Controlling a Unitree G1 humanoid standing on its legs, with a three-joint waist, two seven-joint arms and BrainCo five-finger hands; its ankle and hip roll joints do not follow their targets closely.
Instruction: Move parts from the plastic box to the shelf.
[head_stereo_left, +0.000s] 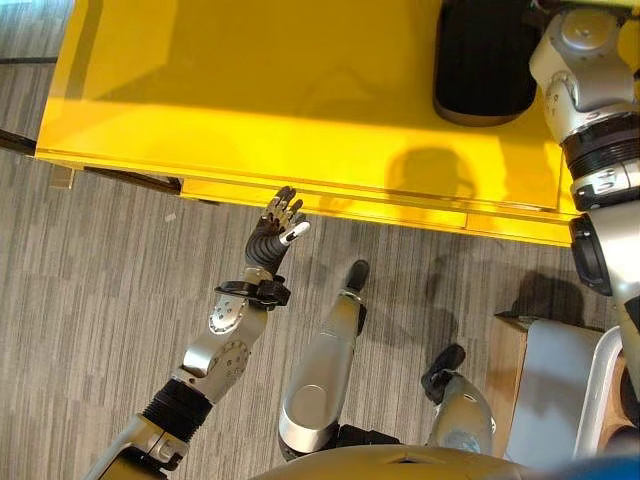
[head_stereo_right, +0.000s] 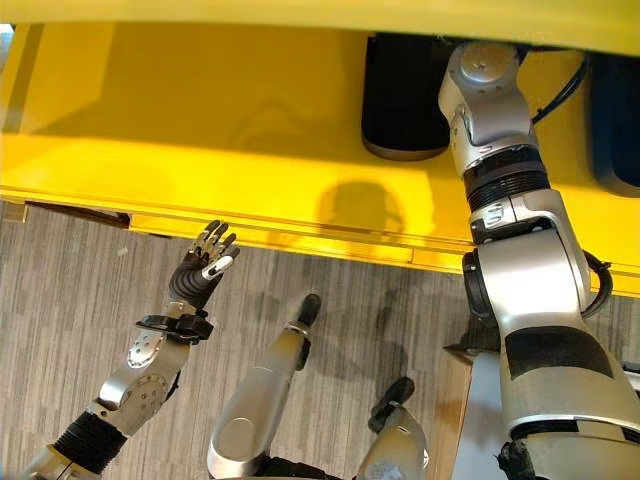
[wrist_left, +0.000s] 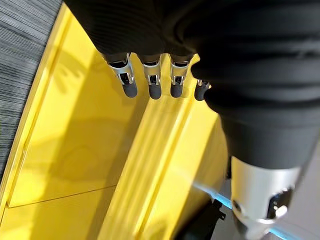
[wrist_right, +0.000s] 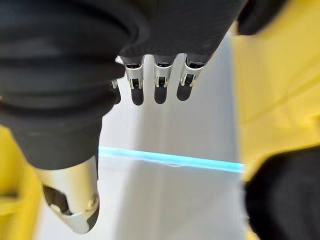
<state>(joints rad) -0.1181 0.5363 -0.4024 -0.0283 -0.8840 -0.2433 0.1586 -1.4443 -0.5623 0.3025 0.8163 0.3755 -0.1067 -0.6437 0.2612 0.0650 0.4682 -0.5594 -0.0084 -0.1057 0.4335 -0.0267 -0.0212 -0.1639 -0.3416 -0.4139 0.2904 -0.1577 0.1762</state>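
The yellow shelf (head_stereo_left: 250, 90) runs across the top of the eye views. A black part (head_stereo_left: 485, 70) lies on it at the back right, beside my raised right arm (head_stereo_right: 490, 110), which reaches over the shelf. In the right wrist view my right hand (wrist_right: 159, 82) is open with straight fingers and holds nothing, over a grey surface with a light blue line. My left hand (head_stereo_left: 272, 235) is up at the shelf's front edge, fingers spread and empty. The left wrist view has its fingers (wrist_left: 150, 82) straight above the yellow boards.
A grey box (head_stereo_left: 555, 385) on a wooden stand sits at my lower right. A dark blue thing (head_stereo_right: 615, 120) rests on the shelf at the far right. Grey striped carpet (head_stereo_left: 100, 300) lies in front of the shelf.
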